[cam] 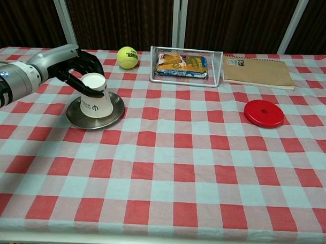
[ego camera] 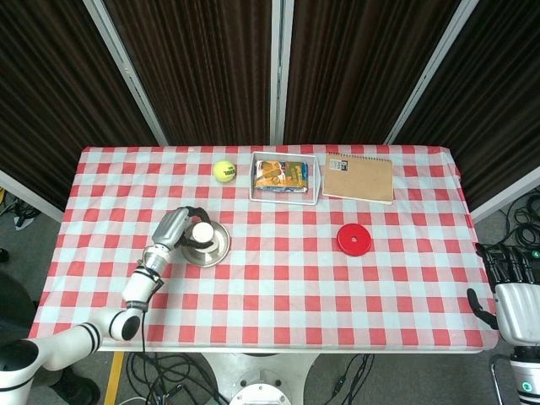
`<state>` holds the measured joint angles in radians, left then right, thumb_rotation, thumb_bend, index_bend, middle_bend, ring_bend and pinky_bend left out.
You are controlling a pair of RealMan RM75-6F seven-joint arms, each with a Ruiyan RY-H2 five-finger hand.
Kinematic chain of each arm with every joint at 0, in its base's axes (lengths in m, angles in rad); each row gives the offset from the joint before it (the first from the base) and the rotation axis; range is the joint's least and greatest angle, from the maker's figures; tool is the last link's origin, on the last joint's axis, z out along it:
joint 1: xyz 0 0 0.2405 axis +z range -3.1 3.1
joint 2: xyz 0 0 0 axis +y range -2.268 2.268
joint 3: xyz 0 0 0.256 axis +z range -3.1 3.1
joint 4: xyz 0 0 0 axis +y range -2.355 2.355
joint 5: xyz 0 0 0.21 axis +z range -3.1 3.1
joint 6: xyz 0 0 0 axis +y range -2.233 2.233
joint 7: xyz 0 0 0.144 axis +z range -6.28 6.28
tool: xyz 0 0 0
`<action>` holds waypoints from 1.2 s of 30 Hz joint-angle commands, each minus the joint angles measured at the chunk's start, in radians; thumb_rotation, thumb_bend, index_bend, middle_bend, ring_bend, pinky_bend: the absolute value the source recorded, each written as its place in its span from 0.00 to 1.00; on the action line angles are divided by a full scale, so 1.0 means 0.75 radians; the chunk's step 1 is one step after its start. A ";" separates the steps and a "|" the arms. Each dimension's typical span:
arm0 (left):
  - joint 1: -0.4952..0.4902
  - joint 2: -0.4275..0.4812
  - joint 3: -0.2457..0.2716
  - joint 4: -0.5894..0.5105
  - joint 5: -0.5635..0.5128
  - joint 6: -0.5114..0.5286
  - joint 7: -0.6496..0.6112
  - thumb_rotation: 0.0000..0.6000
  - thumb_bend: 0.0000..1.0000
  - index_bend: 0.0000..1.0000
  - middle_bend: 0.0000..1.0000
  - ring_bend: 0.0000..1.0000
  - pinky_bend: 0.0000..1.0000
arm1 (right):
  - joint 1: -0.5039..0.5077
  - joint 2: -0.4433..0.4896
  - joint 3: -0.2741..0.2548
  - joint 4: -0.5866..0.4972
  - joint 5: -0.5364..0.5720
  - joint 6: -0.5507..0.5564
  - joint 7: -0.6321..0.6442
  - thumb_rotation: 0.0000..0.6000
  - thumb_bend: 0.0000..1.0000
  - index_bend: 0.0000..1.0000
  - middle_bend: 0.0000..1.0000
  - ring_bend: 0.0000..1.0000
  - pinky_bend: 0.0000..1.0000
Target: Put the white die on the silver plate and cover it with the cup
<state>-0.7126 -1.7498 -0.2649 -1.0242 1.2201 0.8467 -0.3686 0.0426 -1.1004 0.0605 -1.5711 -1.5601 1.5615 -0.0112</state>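
Note:
An upturned white paper cup (cam: 93, 96) stands on the silver plate (cam: 114, 112), also seen from above as the cup (ego camera: 202, 231) on the plate (ego camera: 218, 248). My left hand (cam: 74, 66) grips the cup from the left and behind, fingers curled round its top; in the head view the left hand (ego camera: 179, 229) lies over the plate's left edge. The white die is hidden under the cup. My right hand (ego camera: 509, 278) hangs off the table's right edge with its fingers apart and nothing in it.
A tennis ball (cam: 127, 57) lies behind the plate. A wire basket with a snack pack (cam: 184, 65) and a brown notebook (cam: 258, 72) sit along the back. A red disc (cam: 264, 113) lies at the right.

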 commanded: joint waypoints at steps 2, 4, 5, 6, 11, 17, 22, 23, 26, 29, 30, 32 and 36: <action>0.010 -0.003 -0.026 0.057 -0.066 -0.029 -0.002 1.00 0.14 0.52 0.50 0.32 0.25 | 0.004 -0.002 0.000 0.005 0.002 -0.007 0.004 1.00 0.33 0.05 0.20 0.00 0.01; 0.018 0.010 -0.035 0.043 -0.087 -0.051 -0.029 1.00 0.14 0.52 0.50 0.32 0.24 | 0.007 -0.004 0.001 0.007 -0.001 -0.010 0.005 1.00 0.33 0.05 0.20 0.00 0.01; 0.024 0.023 -0.038 0.021 -0.094 -0.067 -0.052 1.00 0.14 0.52 0.50 0.32 0.24 | 0.009 -0.005 0.001 0.007 -0.002 -0.012 0.005 1.00 0.33 0.05 0.20 0.00 0.01; 0.028 0.033 -0.038 0.001 -0.095 -0.076 -0.070 1.00 0.14 0.52 0.50 0.32 0.24 | 0.009 -0.006 0.000 0.008 -0.003 -0.012 0.006 1.00 0.33 0.05 0.20 0.00 0.01; 0.044 0.071 -0.022 -0.126 -0.027 -0.052 -0.140 1.00 0.14 0.52 0.50 0.32 0.24 | 0.009 -0.006 0.000 0.007 -0.006 -0.010 0.003 1.00 0.33 0.05 0.20 0.00 0.01; 0.023 0.063 0.000 -0.142 0.022 -0.033 -0.105 1.00 0.13 0.52 0.50 0.32 0.24 | 0.004 -0.001 0.003 0.000 0.001 -0.003 -0.003 1.00 0.33 0.05 0.20 0.00 0.01; 0.008 0.007 -0.022 -0.010 -0.049 -0.034 -0.031 1.00 0.13 0.52 0.50 0.32 0.24 | 0.007 0.000 0.006 -0.002 -0.001 -0.002 -0.004 1.00 0.33 0.05 0.20 0.00 0.01; 0.008 -0.003 -0.027 0.017 -0.064 -0.031 -0.019 1.00 0.13 0.52 0.50 0.32 0.24 | 0.008 -0.001 0.006 -0.002 -0.003 -0.002 -0.004 1.00 0.33 0.05 0.20 0.00 0.01; 0.015 -0.010 -0.033 0.028 -0.079 -0.026 -0.020 1.00 0.14 0.52 0.50 0.32 0.24 | 0.009 -0.003 0.004 0.000 -0.006 -0.004 -0.003 1.00 0.33 0.05 0.20 0.00 0.01; 0.023 0.004 -0.023 -0.023 -0.058 -0.028 -0.053 1.00 0.14 0.52 0.50 0.32 0.24 | 0.009 -0.007 0.000 0.004 -0.006 -0.010 0.000 1.00 0.33 0.05 0.20 0.00 0.01; 0.025 0.007 -0.017 -0.041 -0.044 -0.022 -0.060 1.00 0.14 0.52 0.50 0.32 0.24 | 0.009 -0.008 -0.001 0.005 -0.006 -0.010 0.001 1.00 0.33 0.05 0.20 0.00 0.01; 0.028 0.010 -0.001 -0.076 -0.009 -0.003 -0.067 1.00 0.14 0.52 0.50 0.32 0.24 | 0.007 -0.009 -0.001 0.005 -0.006 -0.008 0.001 1.00 0.33 0.05 0.20 0.00 0.01; 0.023 0.004 0.020 -0.102 0.027 0.007 -0.064 1.00 0.13 0.52 0.50 0.32 0.24 | -0.001 -0.006 -0.001 0.005 -0.003 0.004 0.001 1.00 0.33 0.05 0.20 0.00 0.01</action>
<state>-0.6948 -1.7459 -0.2534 -1.0981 1.2367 0.8494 -0.4162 0.0432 -1.1051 0.0599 -1.5679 -1.5630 1.5635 -0.0106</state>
